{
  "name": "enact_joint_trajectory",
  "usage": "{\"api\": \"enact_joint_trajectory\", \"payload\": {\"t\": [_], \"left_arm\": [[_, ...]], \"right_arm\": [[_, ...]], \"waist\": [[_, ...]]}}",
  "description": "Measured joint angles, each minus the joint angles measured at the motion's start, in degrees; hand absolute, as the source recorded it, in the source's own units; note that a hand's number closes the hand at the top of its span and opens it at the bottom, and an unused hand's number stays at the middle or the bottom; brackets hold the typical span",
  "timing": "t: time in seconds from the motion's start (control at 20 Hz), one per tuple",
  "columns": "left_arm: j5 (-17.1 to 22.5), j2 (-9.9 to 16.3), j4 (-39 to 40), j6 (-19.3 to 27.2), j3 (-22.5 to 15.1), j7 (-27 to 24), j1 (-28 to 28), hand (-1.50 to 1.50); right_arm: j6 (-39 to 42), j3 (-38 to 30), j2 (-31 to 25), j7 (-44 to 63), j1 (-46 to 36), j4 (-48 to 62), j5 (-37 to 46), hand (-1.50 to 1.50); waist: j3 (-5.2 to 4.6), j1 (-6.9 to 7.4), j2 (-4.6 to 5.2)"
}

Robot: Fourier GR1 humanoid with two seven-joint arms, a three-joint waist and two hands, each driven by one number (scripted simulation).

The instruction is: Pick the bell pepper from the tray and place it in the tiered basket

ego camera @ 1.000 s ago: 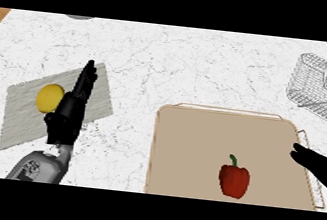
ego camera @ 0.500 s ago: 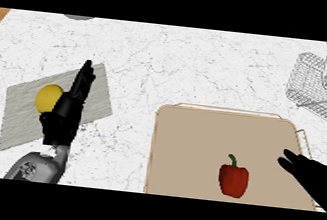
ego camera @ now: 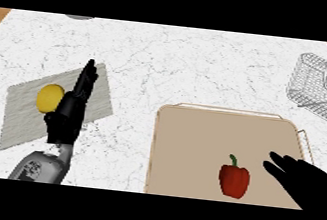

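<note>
Pepper on tray, stem pointing away.
Its long axis runs near-to-far; right hand, fingers spread, hovers just right of it.

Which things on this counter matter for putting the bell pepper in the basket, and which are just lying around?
For the job:
bell pepper
tray
tiered basket
right hand, open beside the pepper

Just lying about:
lemon
grey mat under the lemon
left hand, resting open over the mat
</note>
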Motion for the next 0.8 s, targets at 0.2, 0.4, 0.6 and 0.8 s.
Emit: {"api": "enact_joint_trajectory", "payload": {"t": [0.2, 0.4, 0.6, 0.8], "left_arm": [[-0.5, -0.5, -0.5, -0.3, 0.0, 0.3, 0.5, 0.0], [-1.8, -1.5, -1.3, 0.3, -0.5, 1.7, 0.1, 0.0], [-1.4, -1.4, -1.2, -0.9, 0.7, 0.7, 1.0, 0.0], [-2.2, -1.8, -1.2, -1.6, 1.7, 0.7, 1.3, 0.0]], "right_arm": [[0.4, 4.6, 1.7, -1.5, -1.9, 2.1, 5.2, -1.5], [0.1, 6.0, 3.2, -1.7, -3.8, 4.4, 9.2, -1.5], [-0.8, 6.1, 4.4, -3.8, -1.8, 6.2, 15.3, -1.5], [-1.1, 5.5, 5.7, -8.2, 1.6, 7.8, 21.2, -1.5]], "waist": [[0.02, 0.07, -0.03], [0.03, 0.02, -0.03], [0.03, -0.14, -0.03], [0.04, -0.21, -0.01]]}}
